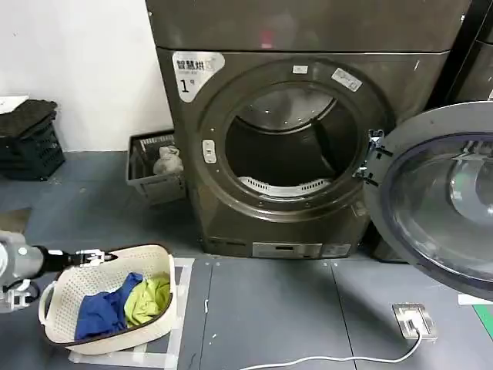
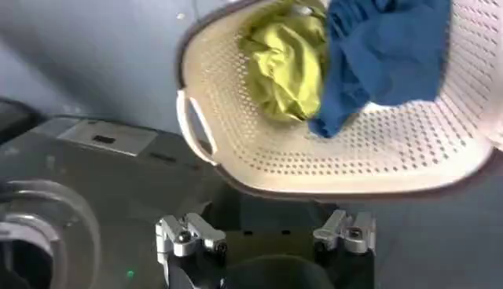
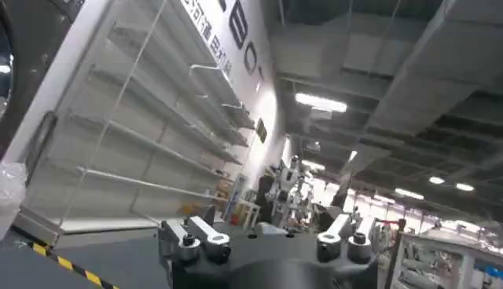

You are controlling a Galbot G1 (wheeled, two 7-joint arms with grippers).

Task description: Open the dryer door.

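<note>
Grey floor carries everything in the head view, with the dryer taken as the landmark.

Nearest the camera, well in front of the dryer and off to its left, a cream perforated laundry basket sits on a white taped square. Blue cloth and yellow-green cloth lie inside, touching each other.

Left gripper hangs at the basket's rear rim, on the side toward the dryer. In the left wrist view the left gripper's fingers stand spread apart with nothing between them, and the basket rim lies just beyond.

In front of the dryer and to its right, a small metal plate lies flat on the floor, with a white cable trailing from it.

Dryer: dark grey-brown front loader, white label with Chinese characters and "1" at its upper left corner. Drum opening is exposed and dark inside.

Dryer door is swung fully open, hinged on the dryer's right side, with the inner face of the glass toward the camera.

Left of the dryer, against the white wall, a small grey crate holds a pale bundle. Farther left of the dryer sit stacked black crates.

Right gripper, in the right wrist view: fingers spread, holding nothing, pointed up toward wire shelving and ceiling lights.
</note>
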